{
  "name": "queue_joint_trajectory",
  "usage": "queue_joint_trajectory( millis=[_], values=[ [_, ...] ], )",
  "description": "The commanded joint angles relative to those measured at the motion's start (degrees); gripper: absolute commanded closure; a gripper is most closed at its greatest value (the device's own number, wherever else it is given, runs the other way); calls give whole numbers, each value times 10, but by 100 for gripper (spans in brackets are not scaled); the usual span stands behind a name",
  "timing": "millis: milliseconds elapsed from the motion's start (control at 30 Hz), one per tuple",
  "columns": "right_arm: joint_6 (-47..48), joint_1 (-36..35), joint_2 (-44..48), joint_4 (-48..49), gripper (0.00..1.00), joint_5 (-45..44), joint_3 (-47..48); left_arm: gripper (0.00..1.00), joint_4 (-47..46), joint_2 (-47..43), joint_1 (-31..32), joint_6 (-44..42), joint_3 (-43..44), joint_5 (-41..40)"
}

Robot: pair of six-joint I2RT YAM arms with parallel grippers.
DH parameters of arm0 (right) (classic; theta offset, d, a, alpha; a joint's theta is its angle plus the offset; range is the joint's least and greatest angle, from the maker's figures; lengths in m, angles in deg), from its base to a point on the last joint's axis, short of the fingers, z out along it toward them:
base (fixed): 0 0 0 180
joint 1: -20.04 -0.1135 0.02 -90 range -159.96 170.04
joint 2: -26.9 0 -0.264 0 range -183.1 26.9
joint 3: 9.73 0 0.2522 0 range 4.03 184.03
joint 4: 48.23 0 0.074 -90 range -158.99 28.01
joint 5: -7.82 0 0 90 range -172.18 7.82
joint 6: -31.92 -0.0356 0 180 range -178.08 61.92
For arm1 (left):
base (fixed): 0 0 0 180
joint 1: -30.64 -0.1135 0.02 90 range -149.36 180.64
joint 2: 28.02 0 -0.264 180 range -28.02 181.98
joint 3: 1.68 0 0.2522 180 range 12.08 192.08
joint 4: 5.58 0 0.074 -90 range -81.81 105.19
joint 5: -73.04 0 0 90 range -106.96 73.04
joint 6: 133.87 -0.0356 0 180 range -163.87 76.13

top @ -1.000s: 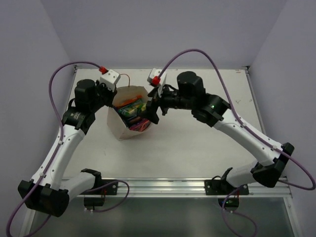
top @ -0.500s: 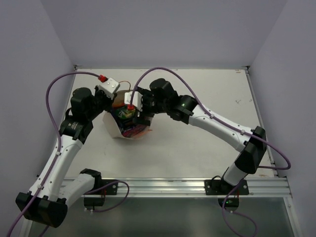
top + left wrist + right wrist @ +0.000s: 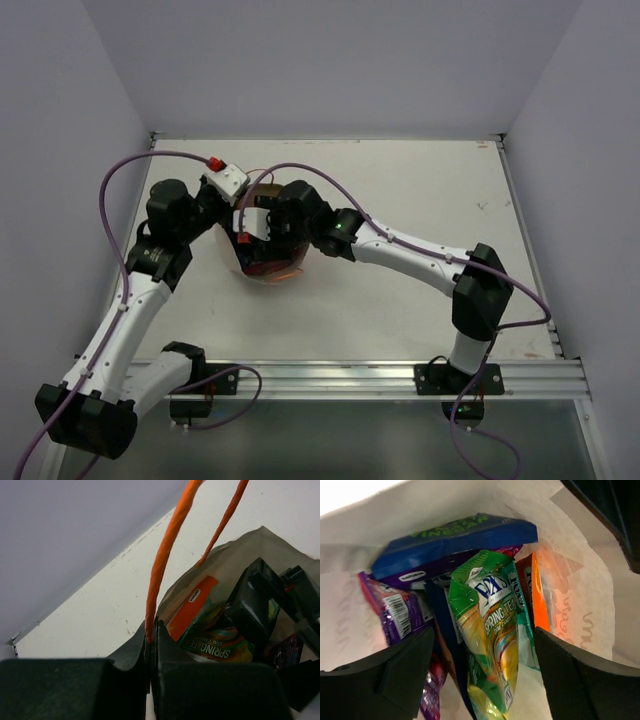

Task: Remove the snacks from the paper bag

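- Pinching the orange handle (image 3: 165, 565) of the paper bag (image 3: 250, 545) in the left gripper (image 3: 152, 637), fingers pressed together.
- Holding the right gripper (image 3: 485, 680) inside the bag, fingers spread beside the green-yellow packet (image 3: 490, 625).
- Containing all snacks (image 3: 455, 542) a little left of the middle of the table (image 3: 420, 200).

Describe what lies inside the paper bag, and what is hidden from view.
Inside the paper bag a green-yellow packet lies foremost, overlapping a blue packet, a purple packet and an orange packet. Whatever lies beneath them, and the bag's bottom, is covered.
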Motion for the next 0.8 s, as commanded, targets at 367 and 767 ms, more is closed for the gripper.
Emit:
queue_joint_trajectory(
  millis=[367, 767],
  values=[
    [14, -32, 38, 13, 100, -33, 2, 100, -148, -81, 6, -16, -87, 0],
    [-48, -58, 268, -68, 100, 27, -29, 100, -175, -84, 6, -17, -106, -48]
  ],
)
